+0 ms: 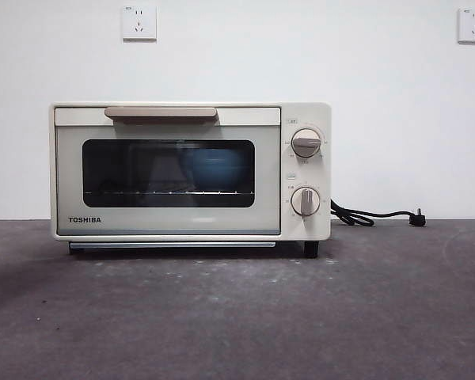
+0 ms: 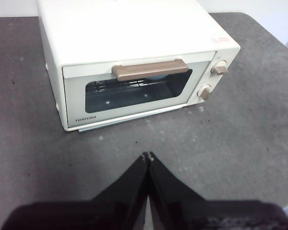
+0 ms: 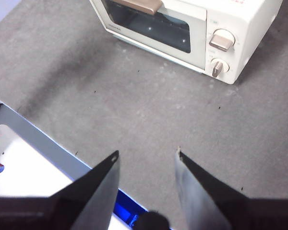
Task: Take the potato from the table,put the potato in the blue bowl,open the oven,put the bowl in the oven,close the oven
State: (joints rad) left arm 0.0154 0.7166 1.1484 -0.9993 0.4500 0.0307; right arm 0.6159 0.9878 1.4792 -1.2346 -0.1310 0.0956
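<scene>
The cream-white oven stands on the dark grey table with its door shut and its tan handle at the top. Through the dark glass I make out the blue bowl inside, on the rack. The potato is hidden. In the left wrist view, the oven lies well ahead of my left gripper, which hovers shut over bare table. My right gripper hangs open above the table, far from the oven, with nothing between its fingers. Neither arm shows in the front view.
A black power cord with a plug trails from the oven's right side along the wall. Two wall sockets sit high on the white wall. In the right wrist view, the table's edge and a pale base lie beside the gripper.
</scene>
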